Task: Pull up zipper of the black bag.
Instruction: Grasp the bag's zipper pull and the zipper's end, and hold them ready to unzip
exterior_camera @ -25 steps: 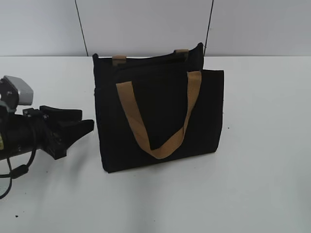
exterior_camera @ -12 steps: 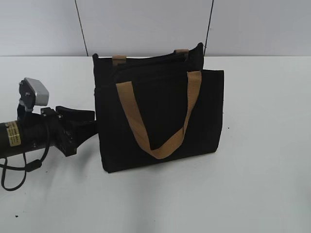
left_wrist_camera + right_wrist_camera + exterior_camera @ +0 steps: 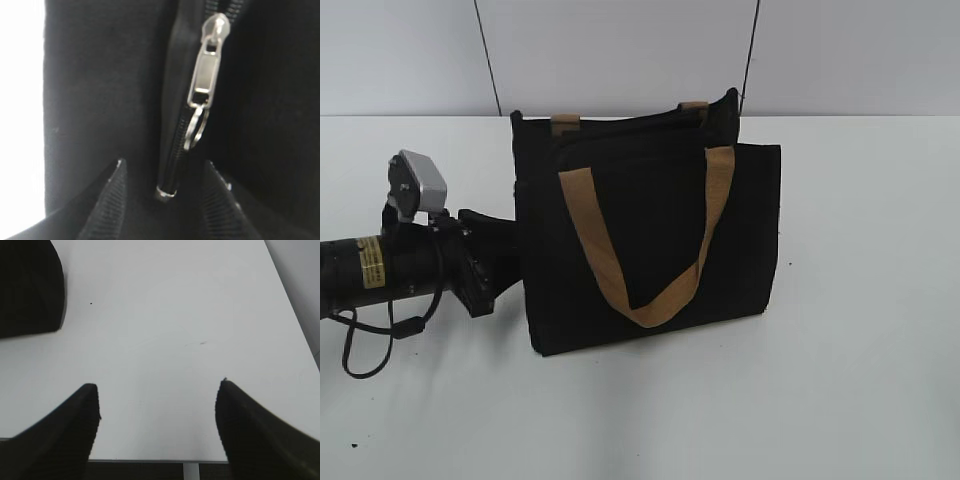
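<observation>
- Standing upright on the white desk, the bag shows its front to the exterior camera, one tan handle hanging down that face.
- The zipper runs along the bag's left end; its silver pull with a small ring hangs just ahead of the left pincer in the left wrist view.
- That pincer is spread, one finger on each side of the zip line, and holds nothing; the pull lies beyond the tips, a little off the midline towards one finger.
- From outside, the left pincer sits at the bag's left end, low down; contact cannot be told.
- Doing this step well probably means keeping the zipper's black tail end between the tips and pinching that firmly, leaving the metal pull and ring free.
- Fabric is soft, so pushing in too hard could dent the side and swing the tail end away.
- The right pincer is spread and empty over bare desk, apart from the bag; bracing the bag with it may help the pull.
</observation>
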